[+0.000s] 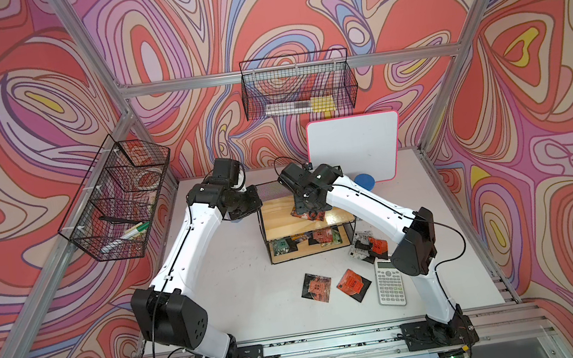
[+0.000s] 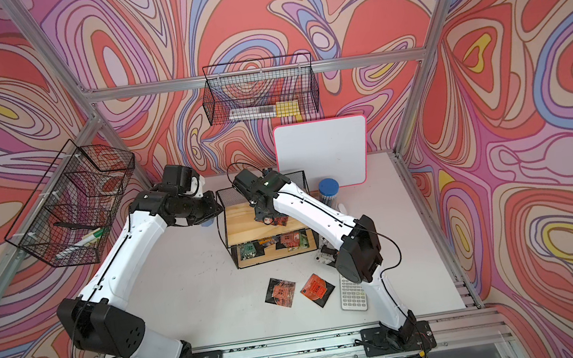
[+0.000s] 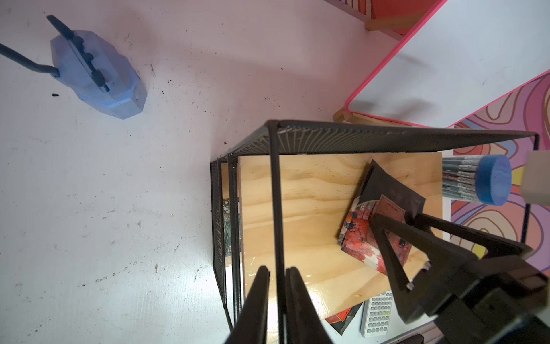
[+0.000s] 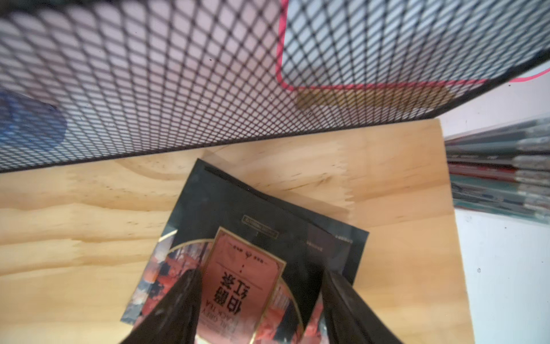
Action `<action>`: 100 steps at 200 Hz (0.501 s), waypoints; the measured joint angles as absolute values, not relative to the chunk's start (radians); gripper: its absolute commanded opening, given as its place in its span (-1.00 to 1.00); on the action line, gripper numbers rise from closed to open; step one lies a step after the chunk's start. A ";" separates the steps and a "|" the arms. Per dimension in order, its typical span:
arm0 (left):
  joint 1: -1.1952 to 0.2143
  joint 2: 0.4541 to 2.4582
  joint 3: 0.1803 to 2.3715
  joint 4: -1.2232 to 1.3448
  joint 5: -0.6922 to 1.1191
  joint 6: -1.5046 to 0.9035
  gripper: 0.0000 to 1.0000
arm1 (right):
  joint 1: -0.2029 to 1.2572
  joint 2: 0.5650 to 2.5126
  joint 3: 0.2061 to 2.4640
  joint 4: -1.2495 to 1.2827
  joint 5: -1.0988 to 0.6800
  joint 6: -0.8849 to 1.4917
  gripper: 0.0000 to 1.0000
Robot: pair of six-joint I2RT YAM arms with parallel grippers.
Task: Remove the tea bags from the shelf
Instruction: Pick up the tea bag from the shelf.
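Note:
The shelf (image 1: 283, 220) (image 2: 242, 223) stands mid-table, a black wire rack with two wooden boards. Two black tea bags, the upper one with a red label (image 4: 247, 262) (image 3: 366, 226), lie stacked on its top board. My right gripper (image 4: 260, 274) (image 1: 310, 212) points down onto them, open, a finger on each side of the label. My left gripper (image 3: 278, 271) (image 1: 254, 203) is shut on the shelf's wire frame at its left end. Several tea bags (image 1: 323, 238) lie on the lower board. Two more (image 1: 316, 287) (image 1: 353, 284) rest on the table in front, and a small pile (image 1: 369, 246) sits by the shelf's right side.
A white calculator (image 1: 390, 283) lies right of the loose bags. A pink-edged whiteboard (image 1: 354, 148) leans on the back wall, with a blue-capped tube of pencils (image 2: 328, 187) before it. A blue object (image 3: 98, 74) lies left of the shelf. Wire baskets (image 1: 297, 84) (image 1: 114, 198) hang on the walls.

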State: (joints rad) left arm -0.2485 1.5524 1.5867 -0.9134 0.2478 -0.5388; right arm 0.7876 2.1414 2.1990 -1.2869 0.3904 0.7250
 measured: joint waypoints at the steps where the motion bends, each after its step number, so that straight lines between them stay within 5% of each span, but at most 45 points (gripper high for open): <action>1: -0.249 1.552 1.587 -0.913 0.248 -0.539 -0.67 | 0.788 2.141 2.197 -1.285 0.391 0.727 0.25; 100: -0.249 1.552 1.586 -0.912 0.248 -0.539 -0.67 | 0.787 2.103 2.140 -1.237 0.397 0.757 -0.27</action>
